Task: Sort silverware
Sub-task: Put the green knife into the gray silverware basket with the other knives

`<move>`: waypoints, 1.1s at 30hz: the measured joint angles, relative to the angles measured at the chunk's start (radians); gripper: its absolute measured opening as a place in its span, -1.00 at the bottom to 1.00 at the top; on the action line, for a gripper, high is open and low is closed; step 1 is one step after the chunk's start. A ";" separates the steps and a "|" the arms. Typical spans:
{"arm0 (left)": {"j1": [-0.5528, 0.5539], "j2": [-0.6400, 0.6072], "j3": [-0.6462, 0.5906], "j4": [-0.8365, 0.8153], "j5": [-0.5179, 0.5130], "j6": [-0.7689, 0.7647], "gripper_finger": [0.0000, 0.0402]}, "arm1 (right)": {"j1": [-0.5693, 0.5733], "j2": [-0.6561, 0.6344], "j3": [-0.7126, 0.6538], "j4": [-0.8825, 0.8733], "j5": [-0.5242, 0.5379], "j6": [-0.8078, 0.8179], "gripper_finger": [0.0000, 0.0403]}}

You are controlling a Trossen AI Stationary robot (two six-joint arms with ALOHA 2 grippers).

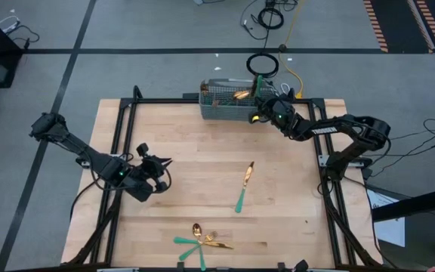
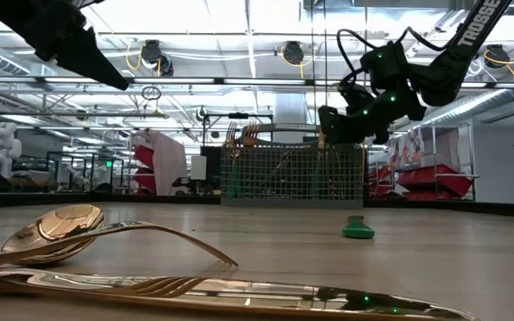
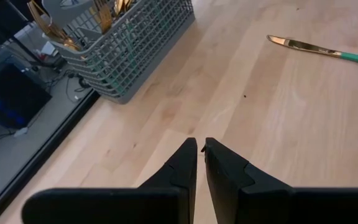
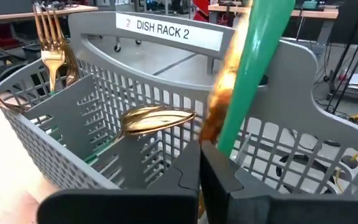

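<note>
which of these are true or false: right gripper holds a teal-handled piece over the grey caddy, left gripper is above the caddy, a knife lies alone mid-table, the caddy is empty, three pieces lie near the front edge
1. The right gripper is shut on a teal-handled gold utensil over the grey wire-mesh caddy. True.
2. The left gripper is above the caddy. False: it hangs over bare wood at the table's left side, far from the caddy.
3. A gold knife with a teal handle lies alone mid-table. True.
4. The caddy is empty. False: gold forks and a gold spoon stand in it.
5. A small cluster of teal-handled pieces lies near the front edge. True.
</note>
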 joint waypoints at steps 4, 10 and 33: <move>0.002 0.000 0.000 0.000 0.000 0.000 -0.79 | 0.011 -0.019 -0.001 0.041 -0.010 -0.036 -0.94; 0.002 0.000 0.000 0.001 0.032 -0.007 -0.79 | 0.068 -0.209 0.043 -0.012 -0.199 -0.146 -0.63; 0.002 0.000 0.000 0.002 0.037 -0.007 -0.79 | 0.757 -0.061 0.519 -1.376 -0.508 -0.483 -0.22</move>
